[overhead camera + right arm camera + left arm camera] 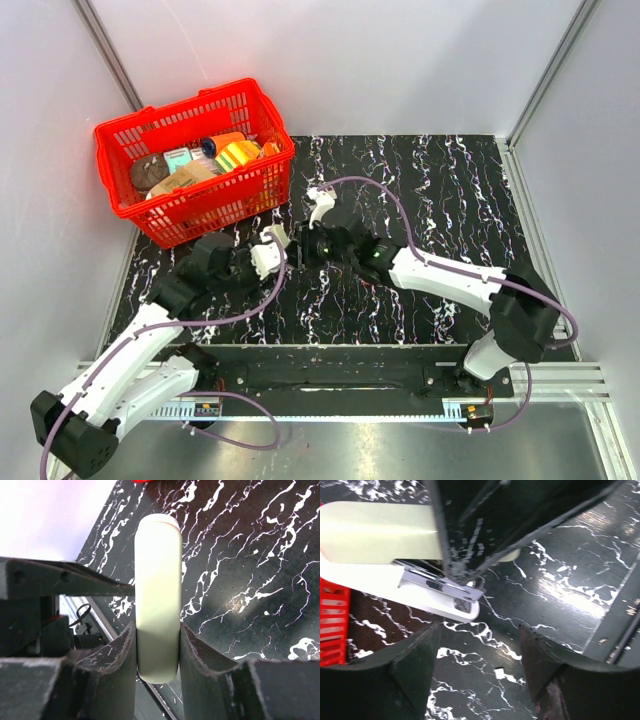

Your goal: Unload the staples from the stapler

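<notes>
Off to the left pincer's left, at the back of the counter (pixel 450 200), a red basket (pixel 200 205) holds a jumble of small packets and containers. The left pincer (pixel 479 630) hangs low over the black, white-veined surface with its two dark fingers (pixel 415 665) spread apart and nothing between them; only bare counter shows in the gap. Just beyond its fingertips is the stapler (pixel 380 532), swung open: a cream upper arm above, a white base beneath it, and a shiny metal staple channel (pixel 440 585) lying exposed along the base. Whether any staples sit in that channel I cannot tell. To the right, the right pincer (pixel 157 627) reaches in from the opposite side and is clamped on the stapler's cream arm, one finger pressed against each long side, the rounded end of the arm sticking out past its fingertips. From above, the two pincers sit close together near the middle of the counter, with the stapler between them.
</notes>
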Robot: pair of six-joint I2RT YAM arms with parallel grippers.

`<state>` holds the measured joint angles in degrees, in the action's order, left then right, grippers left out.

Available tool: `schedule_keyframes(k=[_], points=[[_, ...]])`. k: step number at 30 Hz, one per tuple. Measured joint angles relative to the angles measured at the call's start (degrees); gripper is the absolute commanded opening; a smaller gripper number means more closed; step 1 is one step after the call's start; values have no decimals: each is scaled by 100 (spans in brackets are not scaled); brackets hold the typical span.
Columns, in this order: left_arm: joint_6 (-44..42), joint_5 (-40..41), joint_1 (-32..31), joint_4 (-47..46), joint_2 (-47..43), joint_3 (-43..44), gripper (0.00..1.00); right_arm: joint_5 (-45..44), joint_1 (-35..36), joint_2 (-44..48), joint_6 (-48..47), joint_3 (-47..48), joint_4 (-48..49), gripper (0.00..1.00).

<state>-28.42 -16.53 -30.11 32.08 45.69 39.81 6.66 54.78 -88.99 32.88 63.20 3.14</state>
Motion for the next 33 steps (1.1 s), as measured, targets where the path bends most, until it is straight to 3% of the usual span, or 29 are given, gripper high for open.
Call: schedule_keyframes(k=[4, 6, 9, 15, 25, 27, 33], points=[[186, -72, 7, 254, 17, 35, 80, -68, 0, -271, 17, 153, -291, 0], [275, 70, 79, 302, 35, 94, 99, -138, 0, -374, 11, 229, -579, 0], [470, 190, 625, 367, 68, 461, 99, -208, -2, -575, -31, 439, -1064, 0], [1121, -59, 2546, 299, 393, 1963, 99, -221, 13, -1252, -127, 1141, -1965, 0], [1469, -181, 2754, 254, 444, 1521, 99, -396, 560, -2992, -297, 2957, -3528, 0], [1499, -168, 2756, 258, 442, 1425, 99, -402, 623, -3213, -297, 3154, -3718, 5], [1473, -166, 2754, 101, 236, 1038, 99, -413, 647, -3659, -291, 3788, -4113, 39]])
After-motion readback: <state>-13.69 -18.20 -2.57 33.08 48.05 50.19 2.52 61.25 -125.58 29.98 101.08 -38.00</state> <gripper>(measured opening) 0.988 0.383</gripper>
